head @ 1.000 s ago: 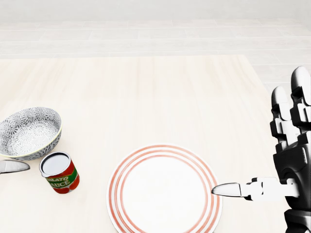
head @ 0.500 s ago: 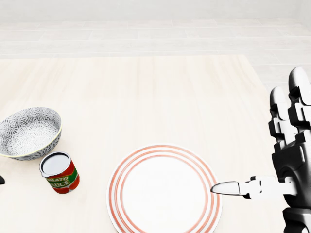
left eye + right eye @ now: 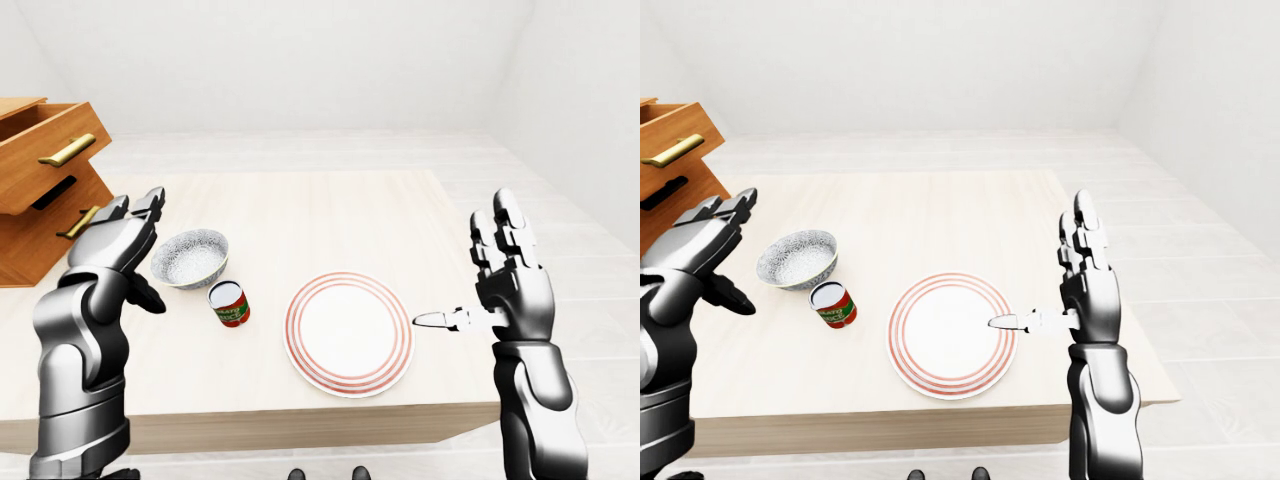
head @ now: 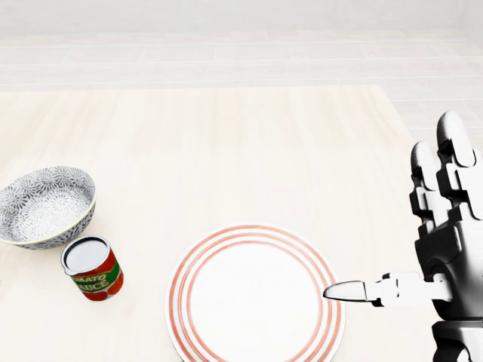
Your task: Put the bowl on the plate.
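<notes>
Patterned round bowl near flat red-ringed plate.

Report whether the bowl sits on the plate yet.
Not on it: the bowl stands upright left of the plate, beside the can.

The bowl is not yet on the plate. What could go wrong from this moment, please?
1. The tomato sauce can stands close beside the bowl, roughly between it and the plate. The left hand, or the bowl once it is carried, may knock the can over.
2. The right hand points its thumb at the plate's right rim. It may nudge the plate or get in the way of the bowl's landing.
</notes>
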Controlling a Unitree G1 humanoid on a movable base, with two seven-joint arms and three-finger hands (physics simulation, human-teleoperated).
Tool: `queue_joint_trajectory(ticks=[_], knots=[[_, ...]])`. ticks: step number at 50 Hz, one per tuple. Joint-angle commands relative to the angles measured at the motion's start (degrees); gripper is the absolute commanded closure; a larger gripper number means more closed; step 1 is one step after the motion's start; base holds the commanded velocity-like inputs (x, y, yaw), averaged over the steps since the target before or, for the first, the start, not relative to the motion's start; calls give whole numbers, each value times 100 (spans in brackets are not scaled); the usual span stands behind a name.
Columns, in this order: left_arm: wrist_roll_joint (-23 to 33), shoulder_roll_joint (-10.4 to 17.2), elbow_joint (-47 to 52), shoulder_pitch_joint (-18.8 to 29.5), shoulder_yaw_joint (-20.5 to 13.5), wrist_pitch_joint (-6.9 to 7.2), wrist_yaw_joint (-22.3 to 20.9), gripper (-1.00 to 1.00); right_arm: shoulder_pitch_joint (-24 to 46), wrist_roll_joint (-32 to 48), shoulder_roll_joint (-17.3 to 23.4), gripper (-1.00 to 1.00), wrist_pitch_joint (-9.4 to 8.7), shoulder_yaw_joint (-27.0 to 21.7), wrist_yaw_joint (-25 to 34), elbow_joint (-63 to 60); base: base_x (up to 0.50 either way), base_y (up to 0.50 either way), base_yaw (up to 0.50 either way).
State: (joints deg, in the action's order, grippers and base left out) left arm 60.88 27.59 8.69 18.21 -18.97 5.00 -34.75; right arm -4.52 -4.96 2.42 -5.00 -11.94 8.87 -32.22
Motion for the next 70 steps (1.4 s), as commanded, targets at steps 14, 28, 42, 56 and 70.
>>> queue_joint_trajectory(ticks=[14,28,42,56,70], knots=[[295,157,-2767,1110,573,0,1396,-100,-51,74,-5,-100,0,64,5,185,0,0,0],[-86,391,-4468,1614,774,0,2346,-100,-35,80,-8,-100,0,62,-6,187,0,0,0],[-345,380,-5091,1613,957,0,2946,-100,-49,87,-8,-100,0,64,-17,126,0,0,0],[-444,353,-5257,1494,1085,0,3237,-100,-40,112,-8,-100,0,49,-28,54,0,0,0],[-409,249,-5454,1563,1184,0,3482,-100,-59,125,-21,-100,0,38,-8,83,0,0,0]])
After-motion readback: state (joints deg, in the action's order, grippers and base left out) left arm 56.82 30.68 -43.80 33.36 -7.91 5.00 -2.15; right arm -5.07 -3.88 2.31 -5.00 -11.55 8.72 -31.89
